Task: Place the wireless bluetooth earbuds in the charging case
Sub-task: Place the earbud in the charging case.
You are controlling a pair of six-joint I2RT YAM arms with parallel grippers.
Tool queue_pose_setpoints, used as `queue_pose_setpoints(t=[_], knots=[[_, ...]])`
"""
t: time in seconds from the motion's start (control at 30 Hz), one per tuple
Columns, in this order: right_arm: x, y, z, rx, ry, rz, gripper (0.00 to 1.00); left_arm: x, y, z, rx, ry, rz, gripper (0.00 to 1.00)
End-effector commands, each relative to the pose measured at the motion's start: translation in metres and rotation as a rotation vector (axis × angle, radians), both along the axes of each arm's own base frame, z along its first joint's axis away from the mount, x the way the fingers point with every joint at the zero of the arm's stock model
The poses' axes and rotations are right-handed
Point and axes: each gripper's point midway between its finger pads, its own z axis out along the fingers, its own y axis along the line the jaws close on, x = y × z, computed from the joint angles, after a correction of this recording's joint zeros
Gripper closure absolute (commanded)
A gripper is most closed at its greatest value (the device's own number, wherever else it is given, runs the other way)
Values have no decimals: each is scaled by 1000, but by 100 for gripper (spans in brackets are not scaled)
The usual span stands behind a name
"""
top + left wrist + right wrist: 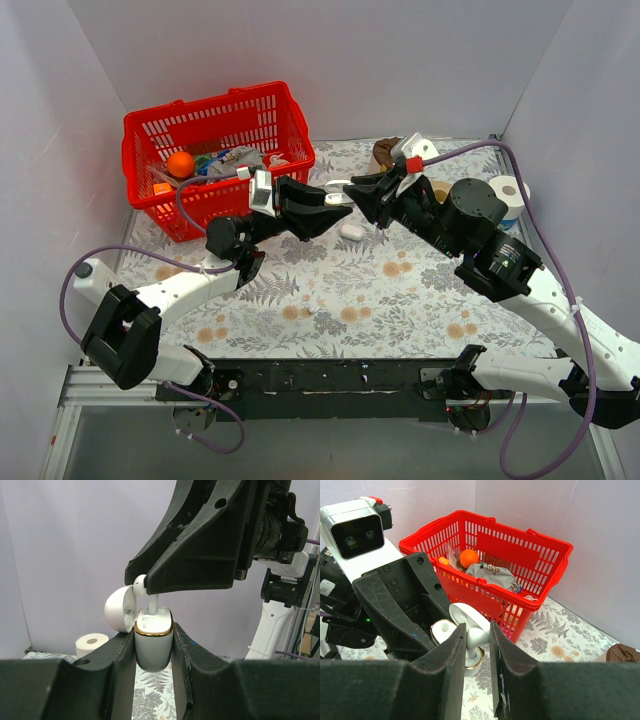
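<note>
Here, right gripper [476, 641] holds 1 earbud [141, 583], left gripper [153, 641] the open charging case [153, 647].

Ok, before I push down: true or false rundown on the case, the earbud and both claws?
1. The left claw grips the charging case. True.
2. The case's lid is shut. False: it is swung open to one side.
3. The right claw pinches an earbud, stem down at the case's opening. True.
4. The case rests on the table. False: it is held up above it.
5. The red basket is empty. False: it holds an orange ball and packets.
</note>
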Motion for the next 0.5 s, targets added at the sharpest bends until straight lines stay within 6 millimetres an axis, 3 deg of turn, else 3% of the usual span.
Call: queue_pose_setpoints(t=[0.0, 0.47], knots=[[-4, -6, 14, 34, -9, -13, 71, -7, 8, 28, -69, -62, 15, 100], [-2, -10, 17, 42, -11, -36, 55, -8, 8, 27, -69, -64, 18, 100]])
